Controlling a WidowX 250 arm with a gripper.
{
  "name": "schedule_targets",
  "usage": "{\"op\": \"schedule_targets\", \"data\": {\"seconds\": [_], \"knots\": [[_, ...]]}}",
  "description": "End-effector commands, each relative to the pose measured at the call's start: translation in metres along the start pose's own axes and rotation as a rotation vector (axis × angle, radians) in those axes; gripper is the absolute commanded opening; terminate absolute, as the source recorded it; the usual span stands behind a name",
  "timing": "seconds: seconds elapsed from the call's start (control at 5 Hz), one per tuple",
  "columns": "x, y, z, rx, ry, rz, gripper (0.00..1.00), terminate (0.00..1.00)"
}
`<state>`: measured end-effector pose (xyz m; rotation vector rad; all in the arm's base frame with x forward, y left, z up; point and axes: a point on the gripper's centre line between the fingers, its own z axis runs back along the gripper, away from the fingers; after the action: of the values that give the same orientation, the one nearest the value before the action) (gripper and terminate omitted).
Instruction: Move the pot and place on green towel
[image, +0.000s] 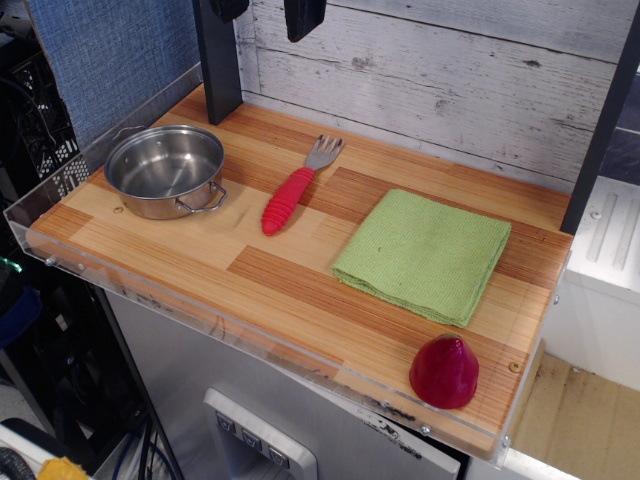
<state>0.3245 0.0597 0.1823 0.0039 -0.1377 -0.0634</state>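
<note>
Whitewashed plank wall (450, 80) behind; wooden desk (250, 270) with clear plastic edging. Green towel (425, 255): folded square, flat, right of centre. Pot (165, 170): steel, empty, upright, far-left corner, well apart from towel. Fork (295, 185): red ribbed handle, metal tines toward wall, between pot and towel. Red cone-shaped object (445, 372): near-right corner, just beyond towel's near edge. Gripper (268, 12): only two dark tips at top edge, high above desk, touching nothing; wide open. Pot lies below and left of it.
</note>
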Motion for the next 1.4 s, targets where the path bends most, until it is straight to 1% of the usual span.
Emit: {"op": "schedule_targets", "data": {"seconds": [0.0,0.2,0.4,0.6,0.8,1.0,1.2], "knots": [[0.000,0.000,0.000,0.000,0.000,0.000,1.00,0.00],[0.004,0.023,-0.006,0.031,0.008,0.024,1.00,0.00],[0.005,0.047,-0.012,0.046,0.022,0.061,1.00,0.00],[0.005,0.067,-0.025,0.061,0.024,0.092,1.00,0.00],[0.006,0.068,-0.058,0.066,0.058,0.073,1.00,0.00],[0.004,0.061,-0.099,0.009,0.111,0.054,1.00,0.00],[0.004,0.067,-0.119,0.003,0.147,0.071,1.00,0.00]]}}
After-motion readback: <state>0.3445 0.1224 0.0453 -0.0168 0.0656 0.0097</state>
